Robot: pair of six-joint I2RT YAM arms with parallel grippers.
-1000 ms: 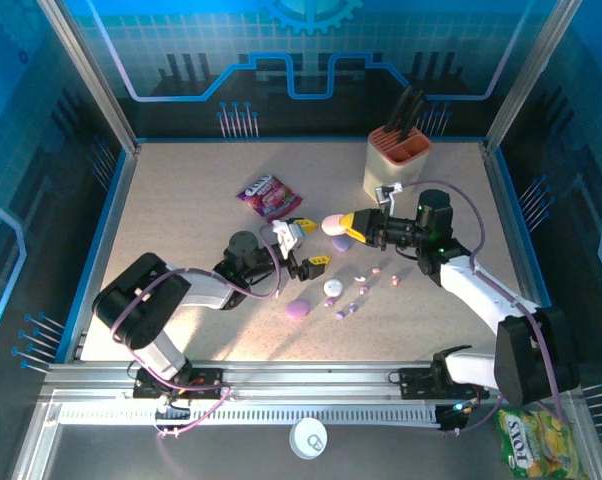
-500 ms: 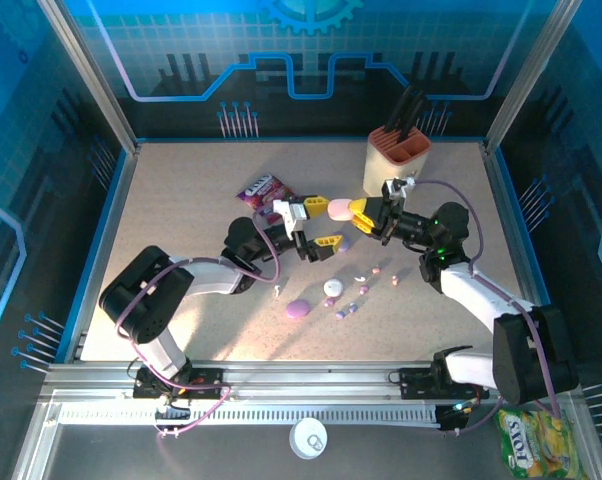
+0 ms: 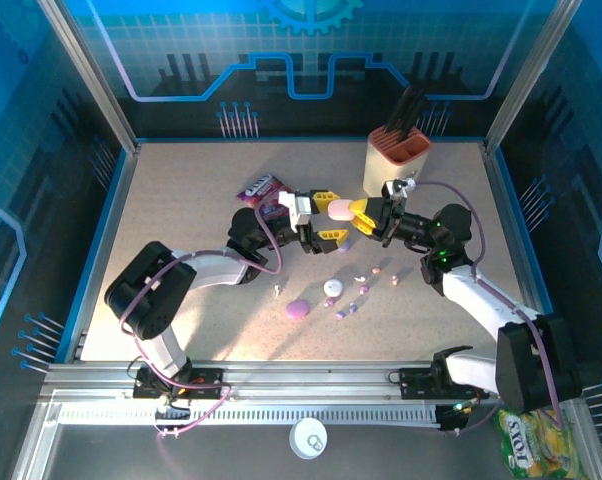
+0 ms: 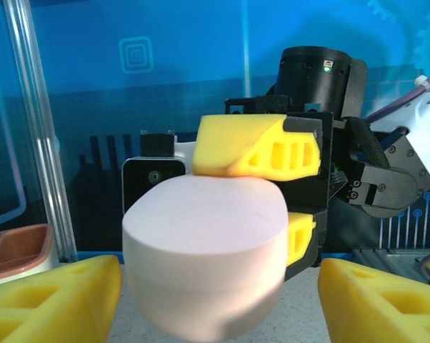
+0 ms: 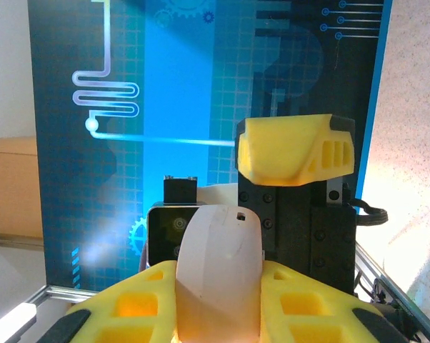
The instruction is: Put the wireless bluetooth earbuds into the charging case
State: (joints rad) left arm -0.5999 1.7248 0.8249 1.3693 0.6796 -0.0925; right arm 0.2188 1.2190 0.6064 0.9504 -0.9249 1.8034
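Note:
My right gripper [image 3: 357, 210] is shut on a pink oval charging case [image 3: 338, 208], holding it in the air above the table's middle. In the right wrist view the case [image 5: 218, 271] stands pinched between that gripper's yellow fingers [image 5: 129, 307]. My left gripper [image 3: 327, 216] is open and straddles the same case [image 4: 204, 250]; its yellow fingertips [image 4: 54, 300] sit to either side with a small gap on each. Several tiny earbuds [image 3: 362, 279] in pink, lilac and white lie scattered on the table below and to the right.
A lilac case [image 3: 298, 308] and a small white round piece [image 3: 332, 288] lie among the buds. A tan holder with dark handles [image 3: 398, 158] stands at the back right. A purple snack packet [image 3: 266, 192] lies just left of the grippers.
My left gripper has risen and moved right, up to the pink case, and its jaws have narrowed around it. The right gripper carried the case slightly up.

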